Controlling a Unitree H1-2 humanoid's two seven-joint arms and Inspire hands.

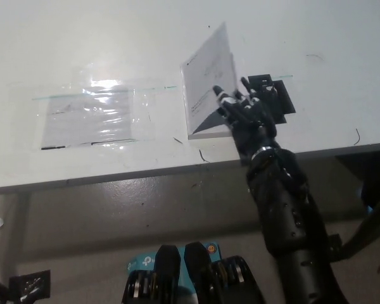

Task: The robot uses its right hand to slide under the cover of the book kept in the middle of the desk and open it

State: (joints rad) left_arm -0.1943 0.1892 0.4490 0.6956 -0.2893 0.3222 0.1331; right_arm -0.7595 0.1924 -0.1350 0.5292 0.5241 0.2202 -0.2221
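Head view, right hand (246,114) under lifted book (208,88) cover

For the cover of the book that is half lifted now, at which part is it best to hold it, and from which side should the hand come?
Best from the right, at the cover's free right edge. That edge is raised off the pages of the book while the left edge stays down like a hinge, so there is a gap open on the right. The right hand is already under it there, fingers apart. Pushing up and leftward should probably finish the opening.
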